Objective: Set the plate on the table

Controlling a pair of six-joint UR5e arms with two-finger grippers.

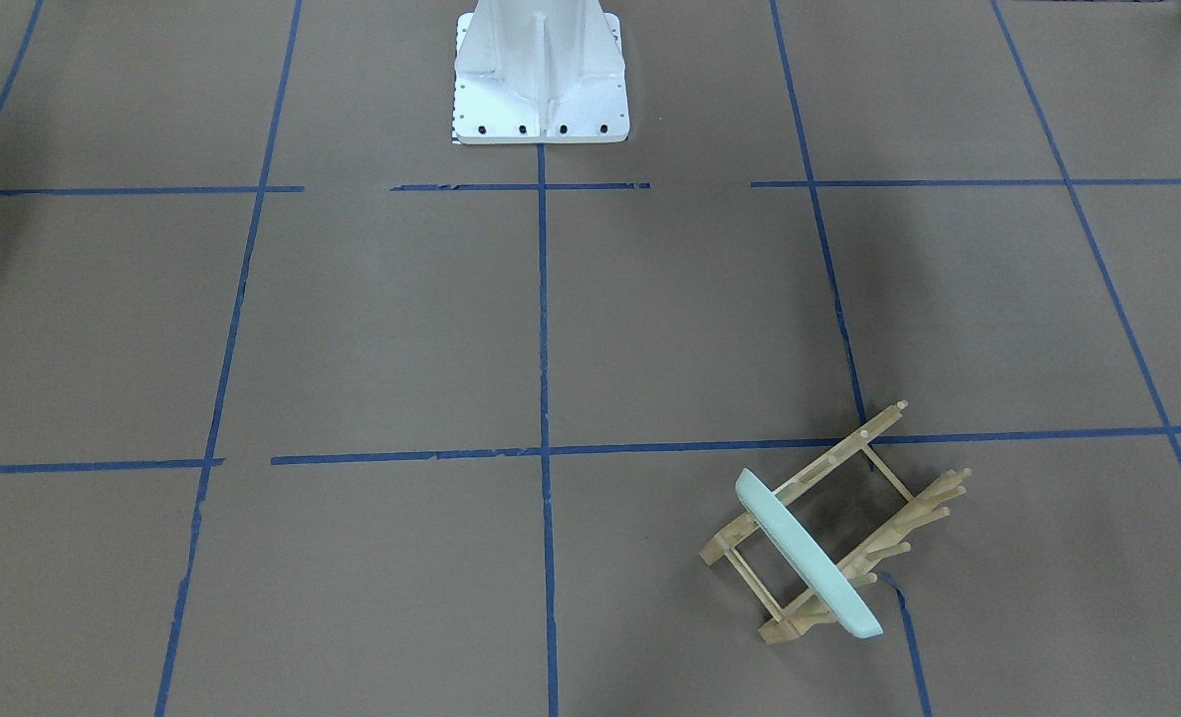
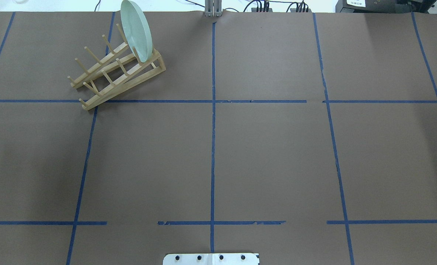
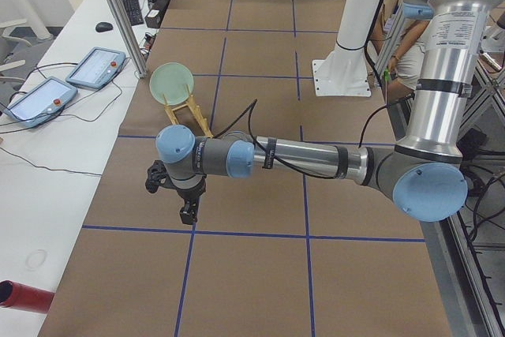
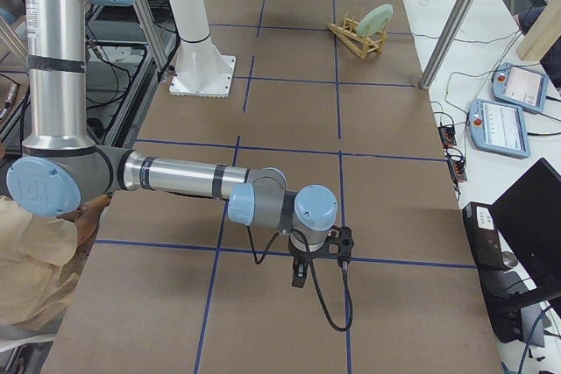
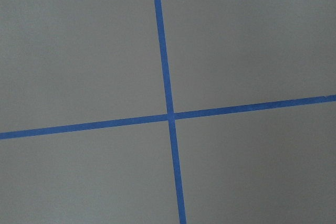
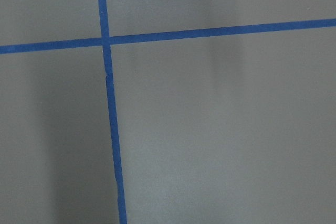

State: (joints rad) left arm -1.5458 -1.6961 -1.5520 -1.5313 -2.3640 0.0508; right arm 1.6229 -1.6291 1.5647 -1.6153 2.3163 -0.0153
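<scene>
Standing on edge, the plate [image 2: 136, 31] sits in the end slot of the rack [image 2: 122, 75], far left on the table [image 2: 270, 147]. It looks stiff, glossy, probably slippery and breakable, so pinch its free upper rim. Left gripper [image 3: 188, 214] and right gripper [image 4: 300, 277]: both spread wide.

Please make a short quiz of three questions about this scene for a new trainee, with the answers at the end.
1. True or false: the plate lies flat on the table.
2. Where does the plate stand in the wooden rack? A) in an end slot B) in the middle slot C) outside it
3. Does the left pincer or the right pincer touch the plate?
Key: 1 false; 2 A; 3 no, neither.
</scene>
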